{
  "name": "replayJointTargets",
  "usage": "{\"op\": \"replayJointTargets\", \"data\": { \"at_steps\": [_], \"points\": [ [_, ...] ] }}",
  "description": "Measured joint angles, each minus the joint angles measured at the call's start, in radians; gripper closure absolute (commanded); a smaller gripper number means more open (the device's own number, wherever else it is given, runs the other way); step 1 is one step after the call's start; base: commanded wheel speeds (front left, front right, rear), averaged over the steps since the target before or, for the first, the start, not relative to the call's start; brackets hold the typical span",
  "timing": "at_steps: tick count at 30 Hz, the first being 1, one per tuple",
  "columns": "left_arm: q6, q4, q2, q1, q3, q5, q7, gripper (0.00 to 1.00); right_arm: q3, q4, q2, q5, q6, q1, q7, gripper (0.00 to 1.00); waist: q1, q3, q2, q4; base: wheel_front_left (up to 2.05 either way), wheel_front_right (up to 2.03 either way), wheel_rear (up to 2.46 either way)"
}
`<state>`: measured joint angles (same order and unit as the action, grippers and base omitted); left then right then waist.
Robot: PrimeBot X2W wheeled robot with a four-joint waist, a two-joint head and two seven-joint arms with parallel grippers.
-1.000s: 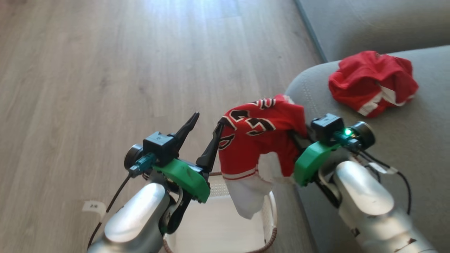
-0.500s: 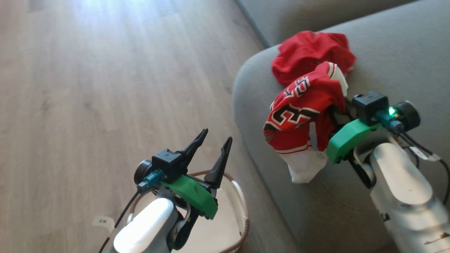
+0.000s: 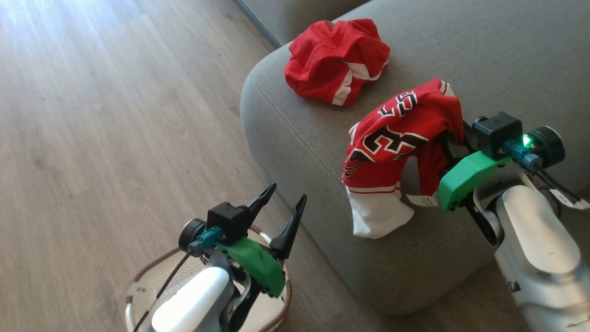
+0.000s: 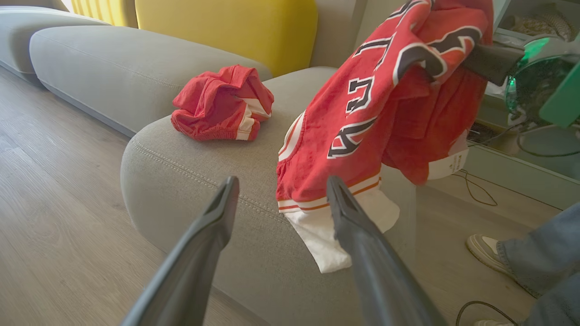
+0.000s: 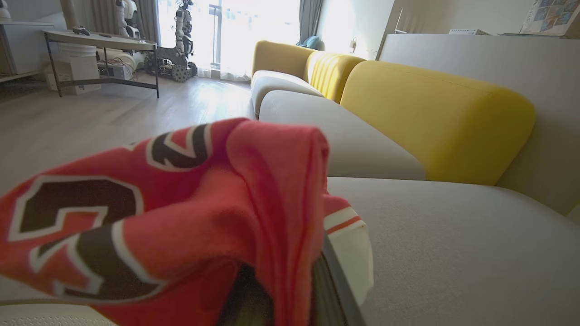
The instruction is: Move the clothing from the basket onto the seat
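My right gripper (image 3: pixel 451 142) is shut on a red jersey (image 3: pixel 401 138) with black, white-edged numerals. The jersey hangs above the front part of the grey seat (image 3: pixel 299 133), its white hem drooping down, and it covers the fingertips. In the right wrist view the jersey (image 5: pixel 158 217) drapes over my fingers. Crumpled red shorts (image 3: pixel 336 60) with white trim lie on the seat's far corner. My left gripper (image 3: pixel 287 192) stands open and empty above the cream basket (image 3: pixel 146 271) on the floor. The left wrist view shows the shorts (image 4: pixel 222 104) and the hanging jersey (image 4: pixel 385 99) past the open fingers.
Wooden floor (image 3: pixel 92 115) stretches left of the sofa. Yellow back cushions (image 5: pixel 430 117) stand behind the seat. A person's shoe (image 4: pixel 487 246) and trouser leg are beside the sofa's end, with cables on the floor. A table (image 5: pixel 99 40) stands far off.
The head camera has swung towards the sofa. My right gripper has carried the jersey from above the basket to over the seat. The left gripper stays open over the basket.
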<state>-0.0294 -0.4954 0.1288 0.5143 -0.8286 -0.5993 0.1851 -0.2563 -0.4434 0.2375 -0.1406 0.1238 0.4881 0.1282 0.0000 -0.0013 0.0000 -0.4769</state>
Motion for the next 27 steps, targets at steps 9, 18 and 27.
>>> {"op": "replayJointTargets", "data": {
  "at_steps": [9,18,27],
  "points": [
    [0.003,-0.004,0.001,0.043,-0.015,0.003,-0.009,0.0,0.03,-0.03,0.006,0.0,0.0,0.078,-0.037,1.0,0.0,0.075,0.0,0.009,0.0,0.0,0.0],
    [-0.008,0.078,0.019,0.11,-0.025,0.041,-0.029,0.0,0.084,-0.149,0.118,0.005,0.0,0.461,-0.068,1.0,0.0001,0.187,0.0,0.089,0.0,0.0,0.0],
    [-0.024,0.197,0.063,0.199,-0.033,0.091,-0.083,0.0,0.186,-0.326,0.229,0.037,0.0,0.722,-0.055,1.0,0.0001,0.344,0.0,0.201,0.0,0.0,0.0]
  ]
}}
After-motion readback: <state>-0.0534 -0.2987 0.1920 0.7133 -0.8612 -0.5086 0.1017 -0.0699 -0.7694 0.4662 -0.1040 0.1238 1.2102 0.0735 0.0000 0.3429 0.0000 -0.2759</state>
